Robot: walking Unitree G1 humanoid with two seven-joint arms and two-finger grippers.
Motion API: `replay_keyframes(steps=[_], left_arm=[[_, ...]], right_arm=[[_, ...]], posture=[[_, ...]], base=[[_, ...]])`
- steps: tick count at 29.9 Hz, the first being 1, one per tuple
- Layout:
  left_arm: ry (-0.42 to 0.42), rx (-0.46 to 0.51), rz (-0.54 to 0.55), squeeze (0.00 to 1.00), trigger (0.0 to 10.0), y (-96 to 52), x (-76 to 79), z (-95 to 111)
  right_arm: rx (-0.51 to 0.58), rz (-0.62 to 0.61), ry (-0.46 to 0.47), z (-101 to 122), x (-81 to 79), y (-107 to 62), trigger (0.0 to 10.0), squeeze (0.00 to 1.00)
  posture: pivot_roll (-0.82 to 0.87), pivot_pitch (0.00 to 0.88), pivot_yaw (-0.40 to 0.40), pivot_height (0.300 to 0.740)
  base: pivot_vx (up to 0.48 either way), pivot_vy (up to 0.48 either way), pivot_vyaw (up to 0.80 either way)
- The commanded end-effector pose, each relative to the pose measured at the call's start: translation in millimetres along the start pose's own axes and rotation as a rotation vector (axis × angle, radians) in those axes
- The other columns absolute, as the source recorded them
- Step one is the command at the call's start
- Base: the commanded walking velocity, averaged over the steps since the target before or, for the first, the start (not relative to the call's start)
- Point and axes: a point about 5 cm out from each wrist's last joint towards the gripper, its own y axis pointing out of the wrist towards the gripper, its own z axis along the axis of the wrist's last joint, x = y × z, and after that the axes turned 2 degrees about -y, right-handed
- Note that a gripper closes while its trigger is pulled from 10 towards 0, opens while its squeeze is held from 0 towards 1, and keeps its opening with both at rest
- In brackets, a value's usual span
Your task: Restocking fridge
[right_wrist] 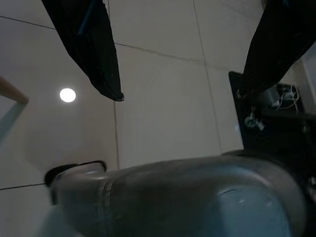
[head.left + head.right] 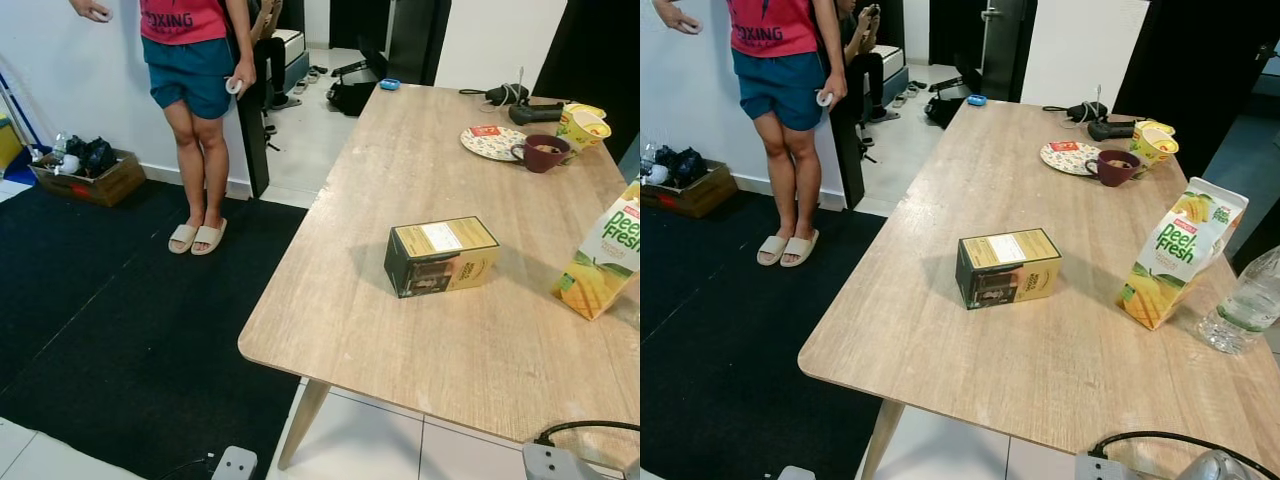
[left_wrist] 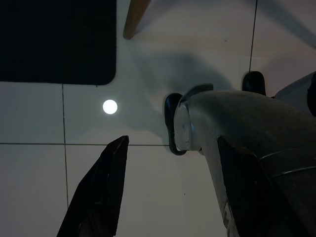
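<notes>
A dark-and-tan carton box [image 2: 1008, 267] lies on its side near the middle of the wooden table [image 2: 940, 350]. To its right stands a yellow Peel Fresh juice carton [image 2: 1180, 252], tilted slightly, with a clear water bottle [image 2: 1246, 303] beside it at the table's right edge. Both arms hang low, below the table's front edge. My left gripper [image 3: 173, 139] is open over white floor tiles, with nothing between its fingers. My right gripper [image 1: 177, 91] is open too, also over bare tiles.
At the far right of the table sit a patterned plate [image 2: 1068, 156], a maroon mug [image 2: 1113, 167] and a yellow cup [image 2: 1155, 141]. A person in blue shorts [image 2: 200, 120] stands on the black mat [image 2: 110, 330] at left. A cardboard box [image 2: 90, 178] rests against the wall.
</notes>
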Motion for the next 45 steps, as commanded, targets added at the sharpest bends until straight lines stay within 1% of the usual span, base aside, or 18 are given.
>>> replay_keyframes(steps=[1,6,9,12,16,19,22,23,28,29,30,32,34,36,39,40,44,45], left_arm=[[-0.019,-0.049,-0.022,0.00,10.0,-0.5,7.0,-13],[-0.021,-0.048,-0.023,0.00,10.0,-1.0,6.7,-14],[-0.022,-0.048,-0.024,0.00,10.0,-1.1,6.7,-15],[-0.026,-0.051,-0.029,0.00,10.0,-0.9,9.3,-17],[-0.027,-0.054,-0.032,0.00,10.0,-1.0,10.3,-18],[-0.028,-0.056,-0.033,0.00,10.0,-1.0,11.1,-19],[-0.028,-0.057,-0.033,0.00,10.0,-1.0,11.3,-19],[-0.027,-0.058,-0.034,0.00,10.0,-0.9,11.7,-19],[-0.026,-0.057,-0.034,0.00,10.0,-0.6,12.2,-19],[-0.026,-0.056,-0.034,0.00,10.0,-0.5,12.4,-19],[-0.027,-0.055,-0.034,0.00,10.0,-0.4,12.4,-18],[-0.027,-0.054,-0.032,0.00,10.0,-0.1,12.4,-17],[-0.027,-0.053,-0.032,0.00,10.0,0.0,12.4,-17],[-0.028,-0.051,-0.029,0.00,10.0,0.1,12.1,-17],[-0.027,-0.051,-0.027,0.00,10.0,0.1,11.5,-16],[-0.027,-0.051,-0.027,0.00,10.0,0.1,11.5,-16],[-0.024,-0.047,-0.019,0.00,10.0,-0.1,8.5,-14],[-0.024,-0.047,-0.019,0.00,10.0,-0.1,8.5,-14]], right_arm=[[0.009,0.060,-0.060,8,-7.6,2.7,10.0,0.00],[0.010,0.180,-0.191,25,-28.8,12.3,10.0,0.00],[0.005,0.187,-0.202,26,-30.6,13.5,10.0,0.00],[-0.042,0.248,-0.238,23,-43.8,30.8,10.0,0.00],[-0.101,0.279,-0.237,14,-51.2,42.6,10.0,0.00],[-0.143,0.301,-0.195,4,-56.6,54.9,10.0,0.00],[-0.192,0.282,-0.167,-5,-53.9,60.5,10.0,0.00],[-0.216,0.261,-0.121,-16,-49.5,68.5,10.0,0.00],[-0.249,0.228,-0.090,-27,-44.6,76.2,10.0,0.00],[-0.263,0.215,-0.083,-31,-42.9,78.7,10.0,0.00],[-0.285,0.149,-0.063,-37,-35.7,85.2,10.0,0.00],[-0.310,0.125,0.006,-48,-32.5,101.6,10.0,0.00],[-0.310,0.124,0.012,-49,-32.8,103.6,10.0,0.00],[-0.336,-0.025,0.039,-56,-22.9,118.6,10.0,0.00],[-0.339,-0.168,0.084,-58,-13.8,127.5,10.0,0.00],[-0.339,-0.168,0.084,-58,-13.8,127.5,10.0,0.00],[-0.352,-0.424,0.136,-60,-1.8,136.5,10.0,0.00],[-0.352,-0.424,0.136,-60,-1.8,136.5,10.0,0.00]], posture=[[0.04,0.000,-0.043,0.740],[0.04,0.000,-0.051,0.740],[0.04,0.000,-0.051,0.740],[0.03,0.000,-0.055,0.740],[0.03,0.000,-0.056,0.740],[0.03,0.000,-0.056,0.740],[0.03,0.000,-0.057,0.740],[0.03,0.000,-0.057,0.740],[0.03,0.000,-0.060,0.740],[0.03,0.000,-0.060,0.740],[0.03,0.000,-0.064,0.740],[0.04,0.000,-0.064,0.740],[0.04,0.000,-0.064,0.740],[0.04,0.000,-0.066,0.740],[0.05,0.000,-0.061,0.740],[0.05,0.000,-0.061,0.740],[0.05,0.000,-0.056,0.740],[0.05,0.000,-0.056,0.740]], base=[[0.000,0.000,0.00],[0.000,0.000,0.00],[0.000,0.000,0.00],[0.000,0.000,0.00],[0.000,0.000,0.00],[0.000,0.000,0.00],[0.000,0.000,0.00],[0.000,0.000,0.00],[0.000,0.000,0.00],[0.000,0.000,0.00],[0.000,0.000,0.00],[0.000,0.000,0.00],[0.000,0.000,0.00],[0.000,0.000,0.00],[0.000,0.000,0.00],[0.000,0.000,0.00],[0.000,0.000,0.00],[0.000,0.000,0.00]])
